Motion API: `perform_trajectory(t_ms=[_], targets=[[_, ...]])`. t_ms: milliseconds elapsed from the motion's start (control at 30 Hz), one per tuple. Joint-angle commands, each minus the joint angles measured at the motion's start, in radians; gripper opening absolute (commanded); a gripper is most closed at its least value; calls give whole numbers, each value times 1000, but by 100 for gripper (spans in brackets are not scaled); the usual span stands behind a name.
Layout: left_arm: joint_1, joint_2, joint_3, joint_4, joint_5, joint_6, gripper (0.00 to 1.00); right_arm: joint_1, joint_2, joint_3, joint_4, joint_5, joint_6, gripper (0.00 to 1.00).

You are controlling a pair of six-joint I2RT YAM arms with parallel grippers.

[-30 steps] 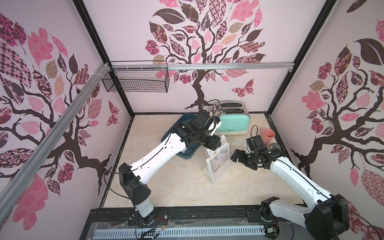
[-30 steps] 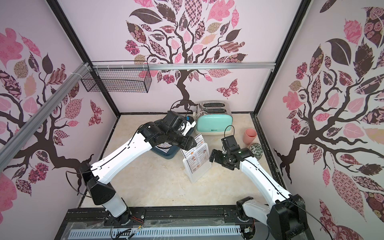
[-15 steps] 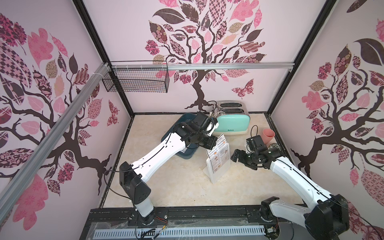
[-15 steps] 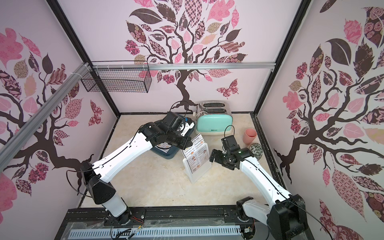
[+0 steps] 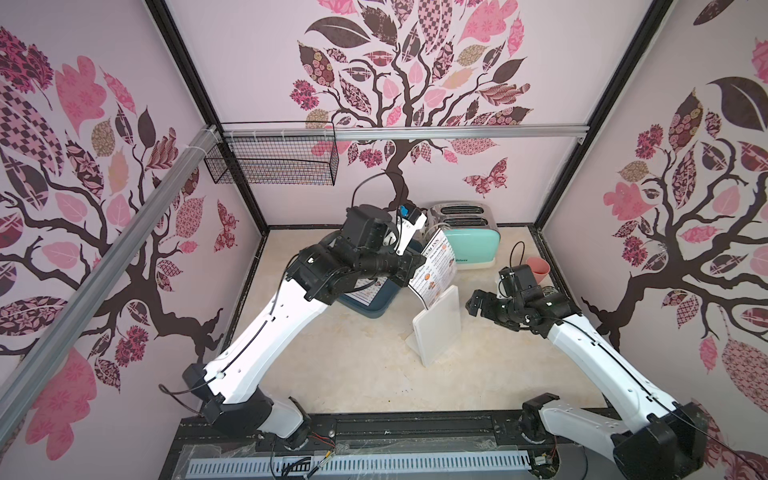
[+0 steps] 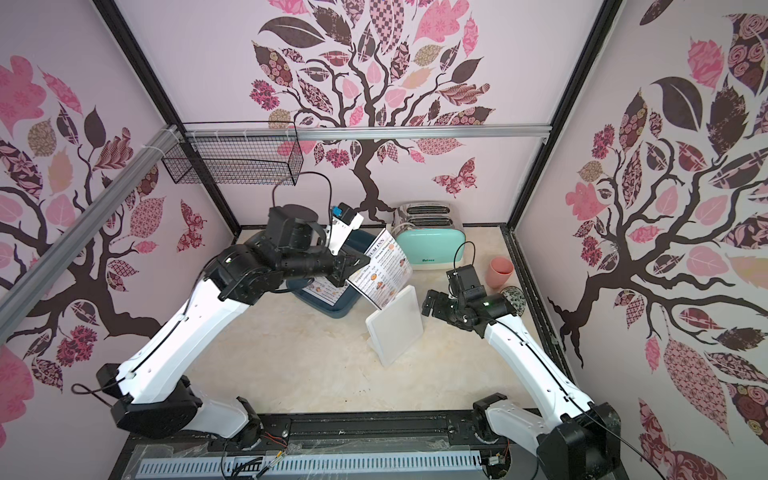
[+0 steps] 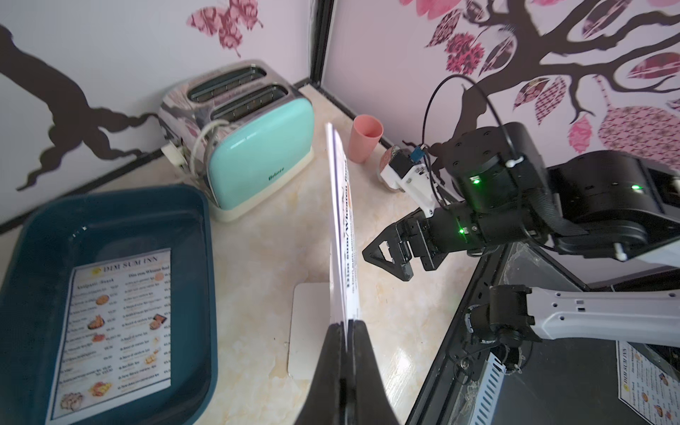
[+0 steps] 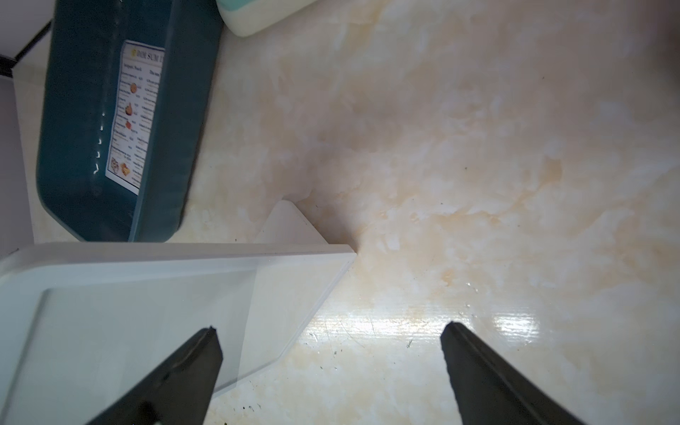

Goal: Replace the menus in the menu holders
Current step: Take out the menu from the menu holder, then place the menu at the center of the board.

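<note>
Pinching one menu [image 5: 436, 266] — left tool [image 7: 346, 325] fully closed

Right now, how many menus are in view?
3. Held menu pinched in left gripper, lower end at menu holder's top; tray menu flat in teal tray; third menu, cut off at frame edge, beyond the table's front edge, left wrist view only. More may be hidden.

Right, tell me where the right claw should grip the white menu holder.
Pinch the menu holder by its side edge facing the right claw, coming in level from that side. The panel is thin and upright, so the open jaws can likely straddle it; leave the top free, where the left claw holds the menu.
</note>
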Motion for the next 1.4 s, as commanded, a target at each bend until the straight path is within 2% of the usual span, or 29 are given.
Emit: perform_trajectory(t_ms=[0, 133, 233, 333, 500, 667, 800, 933, 1000, 1200, 1367], targets=[[5, -38, 76, -46, -13, 95, 0, 5, -31, 34, -20, 71, -38, 100], [2, -95, 111, -157, 26, 191, 0, 5, -69, 19, -10, 107, -64, 100], [-2, -152, 124, -302, 60, 265, 0, 6, -89, 11, -5, 123, -79, 100], [-7, -228, 82, -423, 158, 315, 0, 5, -96, 9, -3, 131, -97, 100], [-9, -432, -205, -419, 418, 296, 0, 5, -86, 10, 14, 145, -129, 100], [-9, -532, -390, -476, 477, 371, 0, 4, -65, 14, 32, 148, -154, 100], [-10, -491, -501, -567, 489, 492, 0, 5, -50, 15, 35, 141, -160, 100], [-9, -446, -598, -519, 546, 567, 0, 6, -41, 24, 27, 138, -161, 100], [28, -411, -650, -504, 540, 628, 0, 5, -42, 24, 15, 138, -159, 100], [169, -251, -670, -484, 428, 880, 0, 5, -72, 0, -9, 131, -142, 100], [237, -136, -725, -465, 295, 1054, 0, 5, -112, -11, -18, 150, -136, 99]])
